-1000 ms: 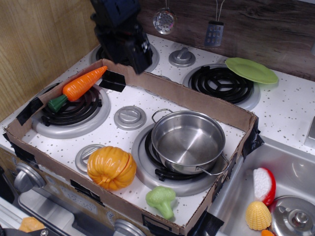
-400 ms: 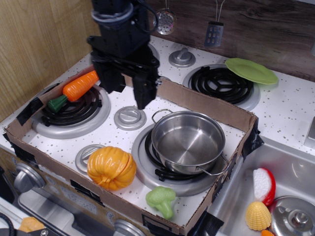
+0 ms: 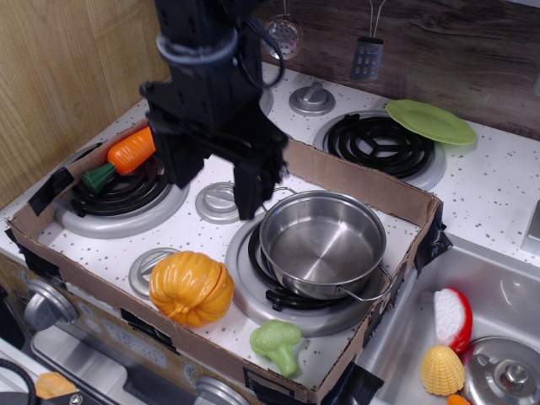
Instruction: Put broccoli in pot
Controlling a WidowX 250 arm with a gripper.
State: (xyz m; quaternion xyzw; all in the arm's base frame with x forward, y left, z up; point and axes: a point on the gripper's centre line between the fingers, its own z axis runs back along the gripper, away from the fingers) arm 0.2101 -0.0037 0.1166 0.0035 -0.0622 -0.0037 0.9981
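**Broccoli at the front edge, pincer above the knob between the burners**

The broccoli [image 3: 277, 343] lies on the speckled stove top at the front of the cardboard frame [image 3: 354, 173], just in front of the big burner ring and close to the frame's front wall. It rests on its side, head toward the left, stem pointing to the lower right.

The pincer [image 3: 216, 181] hangs well apart from it, up and to the left, over the round knob between the burners. Its two black fingers [image 3: 251, 190] point downward with a clear gap between them, released and holding nothing.

The pot [image 3: 323, 243] sits upright on the front right burner, between the pincer and the broccoli; the right finger is just beside the pot's left wire handle. The pot's inside is bare metal.

The pumpkin [image 3: 191, 288] stands left of the broccoli, near but not touching it. The carrot [image 3: 126, 155] lies on the left burner, partly hidden behind the arm. A green plate [image 3: 431, 121] leans on the far right burner, outside the frame.
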